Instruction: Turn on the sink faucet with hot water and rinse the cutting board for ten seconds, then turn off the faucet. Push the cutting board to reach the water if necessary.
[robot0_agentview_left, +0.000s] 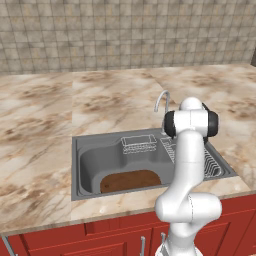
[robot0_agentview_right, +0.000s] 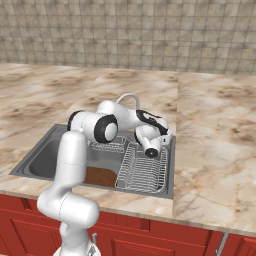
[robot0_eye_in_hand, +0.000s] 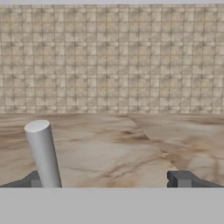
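tool (robot0_eye_in_hand: 109, 179) wide beside faucet handle (robot0_eye_in_hand: 43, 153)

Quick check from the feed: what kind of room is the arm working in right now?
A simulated kitchen, by the look of it: a stainless-steel sink with a gooseneck faucet set in a marble-patterned counter, red cabinets below, a tiled wall behind.

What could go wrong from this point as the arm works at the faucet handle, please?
1. In the hand view the faucet's grey lever stands right beside one fingertip, not between the two; closing the open gripper now would likely miss it.
2. The cutting board lies at the sink's near wall, apparently short of the sink faucet's spout, so water may miss it unless pushed.
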